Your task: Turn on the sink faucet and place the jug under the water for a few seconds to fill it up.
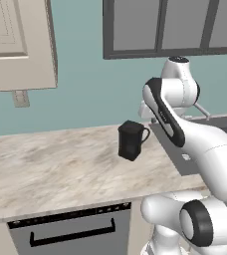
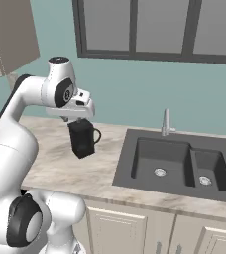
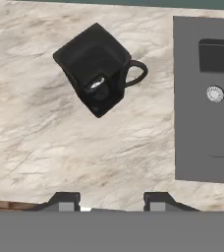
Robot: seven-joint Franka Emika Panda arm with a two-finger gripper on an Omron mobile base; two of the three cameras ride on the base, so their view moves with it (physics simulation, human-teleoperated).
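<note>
Matte black boxy jug (image 3: 97, 69) sits tilted on the marbled beige desk (image 1: 51, 169), left of the dark grey recessed sink (image 2: 177, 166). Pincer (image 3: 111, 201) is released, empty, hovering short of it (handle faces the sink). Faucet lever untouched, I'd judge.

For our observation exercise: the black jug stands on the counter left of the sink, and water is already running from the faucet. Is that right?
Not quite. The jug does stand on the counter left of the sink, but no water runs from the faucet; the right base view shows none.
</note>
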